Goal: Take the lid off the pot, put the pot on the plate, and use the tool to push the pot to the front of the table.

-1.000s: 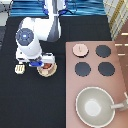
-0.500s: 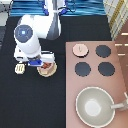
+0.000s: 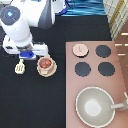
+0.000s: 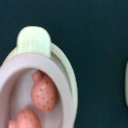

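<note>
Though under gripper (image 3: 27, 53), lidless pink pot (image 3: 46, 64)

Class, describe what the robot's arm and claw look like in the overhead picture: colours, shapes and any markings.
The arm is glossy white with thick rounded segments and dark grey bands at the joints; one joint cap carries a round blue-grey disc. The claw sits above the table's left part, beside the pot, and has a white boxy body with a blue block on it and dark parts beneath. No cables show.

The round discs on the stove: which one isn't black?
The lid, pale pink with a knob, at the stove's top-left spot; three burners are black. The gripper hovers by the pot.
</note>
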{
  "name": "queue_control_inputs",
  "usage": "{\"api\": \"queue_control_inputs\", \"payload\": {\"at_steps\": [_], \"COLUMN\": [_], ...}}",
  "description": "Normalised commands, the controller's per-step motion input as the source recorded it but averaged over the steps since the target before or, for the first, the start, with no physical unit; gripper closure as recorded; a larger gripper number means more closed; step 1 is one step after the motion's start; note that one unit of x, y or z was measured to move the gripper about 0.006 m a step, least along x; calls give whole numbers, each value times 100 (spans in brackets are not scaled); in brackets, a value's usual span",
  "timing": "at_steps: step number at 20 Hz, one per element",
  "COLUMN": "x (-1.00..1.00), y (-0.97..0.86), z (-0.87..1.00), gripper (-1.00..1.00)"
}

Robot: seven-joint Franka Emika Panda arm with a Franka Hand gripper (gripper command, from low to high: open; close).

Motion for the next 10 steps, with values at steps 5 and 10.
{"api": "queue_control_inputs", "payload": {"at_steps": [5,10], "x": [-41,-46], "y": [-69,-73], "z": [13,-4], "gripper": [-100,-100]}}
